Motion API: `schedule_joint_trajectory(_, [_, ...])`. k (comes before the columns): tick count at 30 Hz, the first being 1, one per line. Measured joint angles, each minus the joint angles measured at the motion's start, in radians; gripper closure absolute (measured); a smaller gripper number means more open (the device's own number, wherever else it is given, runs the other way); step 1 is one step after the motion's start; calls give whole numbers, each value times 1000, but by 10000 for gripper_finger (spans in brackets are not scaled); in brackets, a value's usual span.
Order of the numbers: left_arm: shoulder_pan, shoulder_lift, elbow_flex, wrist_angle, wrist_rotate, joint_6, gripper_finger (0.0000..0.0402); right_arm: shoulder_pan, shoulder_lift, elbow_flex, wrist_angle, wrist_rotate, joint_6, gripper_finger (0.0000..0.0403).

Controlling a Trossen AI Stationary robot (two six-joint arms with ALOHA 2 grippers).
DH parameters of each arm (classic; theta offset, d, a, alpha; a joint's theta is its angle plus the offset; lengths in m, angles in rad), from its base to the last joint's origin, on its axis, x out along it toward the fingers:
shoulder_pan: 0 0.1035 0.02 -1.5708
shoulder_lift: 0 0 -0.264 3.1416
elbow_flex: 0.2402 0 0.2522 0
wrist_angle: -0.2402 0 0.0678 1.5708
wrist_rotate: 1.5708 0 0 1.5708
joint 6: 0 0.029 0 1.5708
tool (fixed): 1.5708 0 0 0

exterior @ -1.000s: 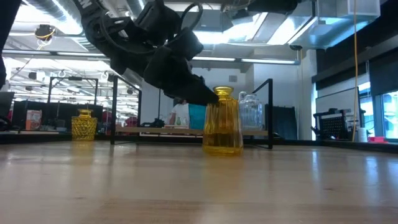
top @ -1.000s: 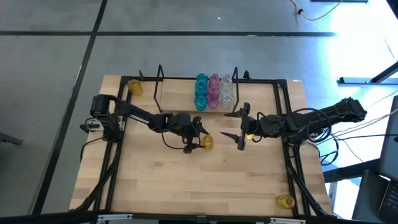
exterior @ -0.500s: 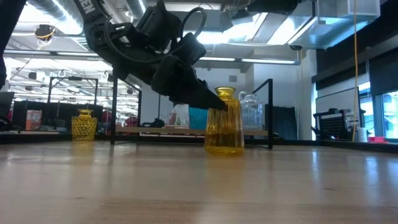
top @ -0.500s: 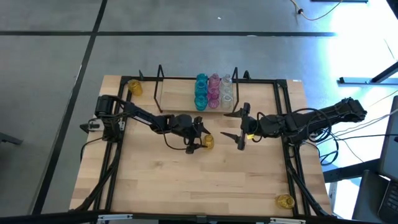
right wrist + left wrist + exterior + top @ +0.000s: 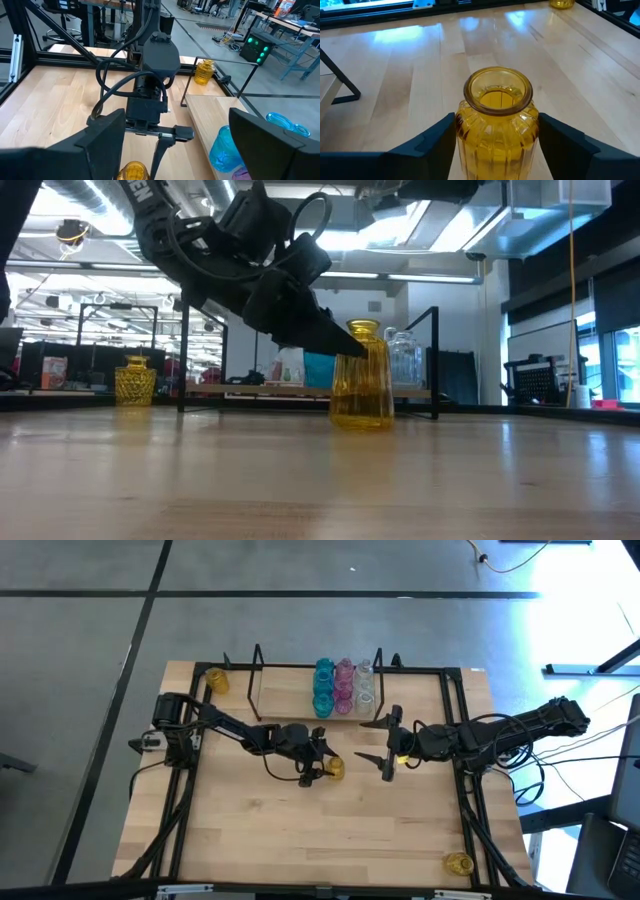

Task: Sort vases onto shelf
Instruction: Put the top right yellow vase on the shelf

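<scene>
Near the middle of the high view, just below the shelf [image 5: 300, 708], my left gripper [image 5: 322, 766] brackets the yellow vase [image 5: 334, 768]. From my left wrist, both fingers [image 5: 432, 145] sit right against the ribbed sides of that vase [image 5: 497, 125], at its shoulder; I cannot tell whether they press firmly yet or only touch. The vase stands upright on the table [image 5: 300, 840], seen low at centre frame with my fingers coming in from its left [image 5: 330, 340].

My worry is the glass-like surface: ribbed and rounded, it could slide out if I lift before the squeeze is firm, or tip if one finger meets it first and shoves it sideways. A grip this high leaves most of the vase below the fingers, so a quick swing toward the shelf might rock it.

At the shelf, the teal, pink and clear vases [image 5: 343, 685] crowd its right half; a careless approach could knock them over.

My right gripper [image 5: 388, 748] waits spread wide just right of the vase, empty; drifting that way risks a collision.
</scene>
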Motion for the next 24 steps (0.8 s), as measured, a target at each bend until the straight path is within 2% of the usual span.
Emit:
schedule_joint_trajectory(14, [-1,-106,-1,-152,-3,-2,160,0,0,0,-2,0,0,70])
schedule_joint_trajectory(20, [-1,-189,-2,-250,-4,1,160,0,0,1,-4,0,0,70])
schedule_joint_trajectory(24, [0,-267,-42,-257,-6,8,160,0,0,1,-9,0,0,70])
